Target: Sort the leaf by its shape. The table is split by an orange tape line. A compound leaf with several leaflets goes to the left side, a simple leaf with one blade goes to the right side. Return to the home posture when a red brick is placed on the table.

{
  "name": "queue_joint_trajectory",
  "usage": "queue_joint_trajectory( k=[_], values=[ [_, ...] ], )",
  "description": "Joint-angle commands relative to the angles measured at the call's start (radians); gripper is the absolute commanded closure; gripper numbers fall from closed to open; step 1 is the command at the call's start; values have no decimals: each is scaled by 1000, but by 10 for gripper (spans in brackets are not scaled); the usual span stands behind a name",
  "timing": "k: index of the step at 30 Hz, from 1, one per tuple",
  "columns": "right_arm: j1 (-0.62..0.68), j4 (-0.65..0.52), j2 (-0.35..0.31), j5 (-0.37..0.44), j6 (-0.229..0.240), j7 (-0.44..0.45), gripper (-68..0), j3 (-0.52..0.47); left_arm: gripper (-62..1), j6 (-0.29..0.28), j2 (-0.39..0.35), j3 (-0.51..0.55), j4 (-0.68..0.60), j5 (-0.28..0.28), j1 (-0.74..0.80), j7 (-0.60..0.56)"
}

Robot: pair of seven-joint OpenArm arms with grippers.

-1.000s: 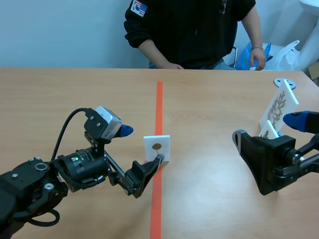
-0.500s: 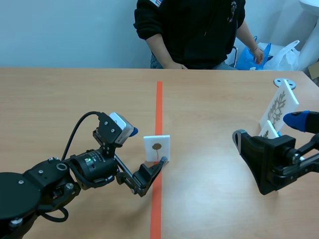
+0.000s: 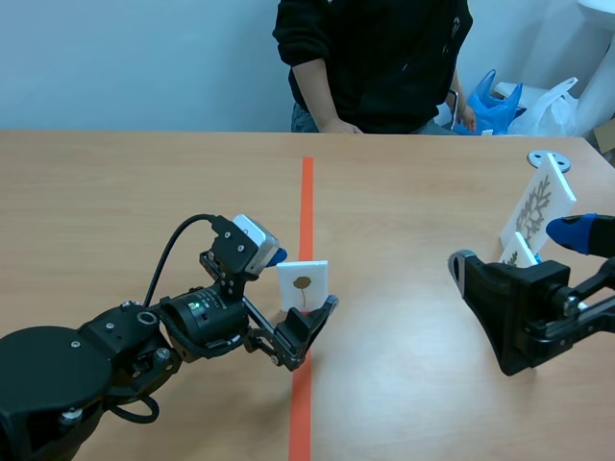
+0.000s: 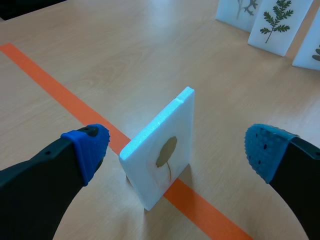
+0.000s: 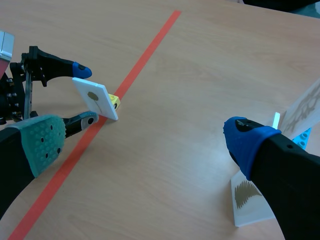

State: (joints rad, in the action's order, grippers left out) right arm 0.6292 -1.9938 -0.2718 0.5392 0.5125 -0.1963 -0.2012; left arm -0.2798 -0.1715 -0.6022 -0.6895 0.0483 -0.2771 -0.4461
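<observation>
Item, nearest: left pincer [image 4: 179,147] of the black arm entering from the left, fingers spread wide and pinching nothing, blue dotted pads [image 4: 90,145] turned inward. Item, between those fingers and touching neither: small white foam card [image 3: 304,279] bearing one brown oval leaf on a stalk. It stands upright on the orange tape line [image 3: 307,192] at mid worktop [image 3: 144,192], with a small yellow block [image 5: 115,102] at its foot. Long axis of the card vertical; leaf face towards the near side, one finger beyond its left edge and the other before its lower right corner. A closing stroke would probably meet the two faces at a slant, not squarely. Single blade, so judged a simple leaf, due for the right side; the left arm is plainly the nearer and already brackets it. Item, right and level: right pincer [image 5: 145,142], fingers spread, pinching nothing, well apart from the card. Item, farther right: several white leaf cards [image 3: 538,206] with branching sprigs, standing beside that arm. Item, far edge: a person in a black top [image 3: 375,58] seated across the worktop. No red brick shows.
</observation>
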Motion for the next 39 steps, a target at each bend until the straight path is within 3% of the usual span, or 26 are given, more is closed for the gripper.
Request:
queue_joint_trajectory(
  k=[1,9,14,19,25,28,34,39],
  values=[
    [-11,-6,-2,6,-1,14,-679,-11,-562,8,5,2,-13,6,-8,-13],
    [-11,-6,-2,8,-1,15,-679,-11,-359,53,6,2,3,7,-8,-3],
    [-11,-6,-2,8,-1,15,-679,-11,-274,61,8,2,35,8,-8,-7],
    [-11,-6,-2,10,-1,15,-679,-11,-122,69,7,2,51,8,-8,-9],
    [-11,-6,-2,11,-1,16,-679,-11,-114,69,8,2,54,8,-8,-11],
    [-11,-6,-2,11,-1,16,-679,-11,-68,68,7,2,54,14,-8,-11],
    [-12,-6,-2,11,-1,20,-679,-11,-68,59,-2,2,38,22,1,-14],
    [-12,-6,-2,11,-1,23,-679,-11,-68,49,-64,8,-78,121,46,3]
  ],
)
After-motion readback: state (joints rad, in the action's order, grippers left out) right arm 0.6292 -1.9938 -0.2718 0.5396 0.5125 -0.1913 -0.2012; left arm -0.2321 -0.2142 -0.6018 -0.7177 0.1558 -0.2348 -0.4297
